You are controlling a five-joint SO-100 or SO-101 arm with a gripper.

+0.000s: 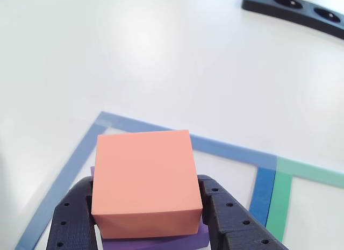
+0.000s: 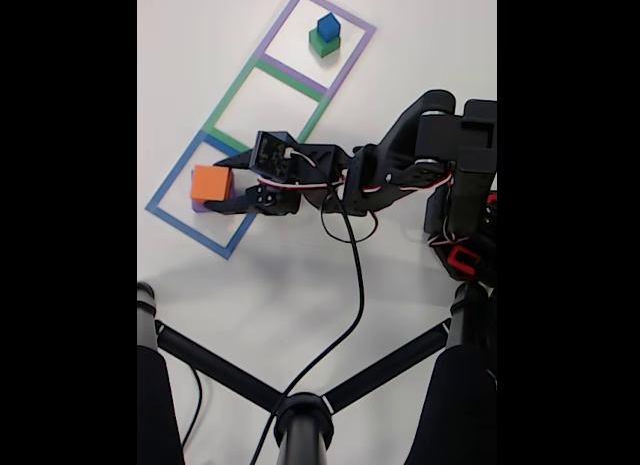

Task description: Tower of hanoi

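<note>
Presently the gripper (image 1: pixel 150 220) stands with its jaws either side of the orange cube (image 1: pixel 144 180), closed against it or very nearly so; firm contact cannot be confirmed. The cube rests on a purple block (image 1: pixel 161 242) inside the blue taped square (image 2: pixel 172 174), at the end of the marked row nearest the table's left edge in the fixed view. Risks noted: a loose grip could let the cube slip or tilt on lifting, and low jaws could drag the purple block along. A blue cube (image 2: pixel 327 26) sits on a green cube (image 2: pixel 323 45) in the purple taped square (image 2: pixel 357 53), well apart.

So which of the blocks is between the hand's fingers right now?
The orange block, sitting on a purple one in the blue-taped square. The blue and green blocks are stacked in the far purple square.
</note>
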